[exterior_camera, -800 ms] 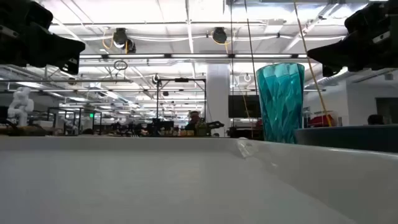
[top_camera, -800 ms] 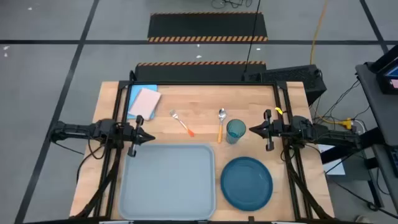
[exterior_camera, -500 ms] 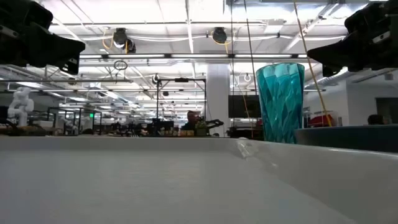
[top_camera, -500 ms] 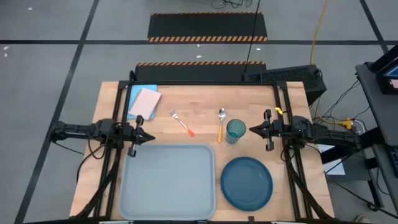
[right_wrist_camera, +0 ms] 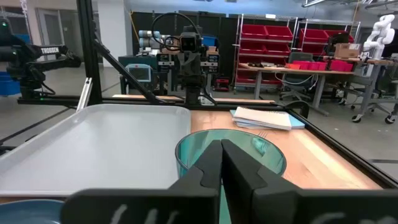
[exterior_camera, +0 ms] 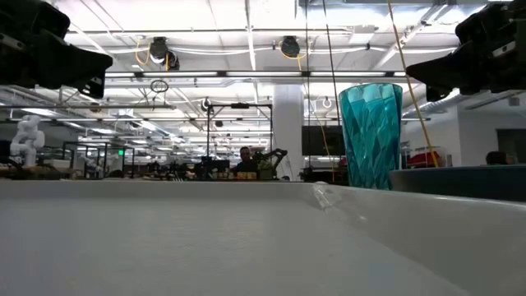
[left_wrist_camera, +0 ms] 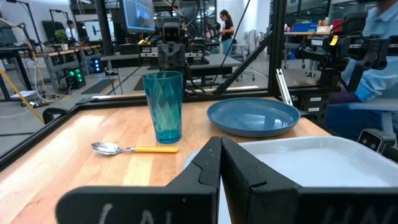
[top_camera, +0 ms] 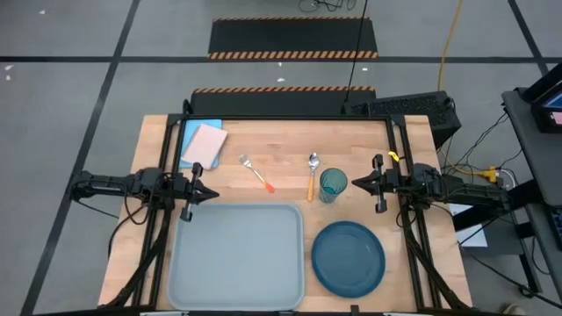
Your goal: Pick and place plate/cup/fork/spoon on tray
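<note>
Left tool point(top_camera: 211, 193) & right tool point(top_camera: 357, 184) both closed, holding nothing, hovering at tray point(top_camera: 237, 254) edge and beside cup point(top_camera: 333, 184).

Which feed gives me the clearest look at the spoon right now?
The high view: the spoon lies whole on the table between the fork and the cup. The left wrist view shows it side-on beside the cup. The low and right wrist views do not show it.

I count one tray point(top_camera: 239, 252), one plate point(top_camera: 349, 257) and one cup point(top_camera: 332, 184). I also see one fork point(top_camera: 256, 173) and one spoon point(top_camera: 312, 174).
</note>
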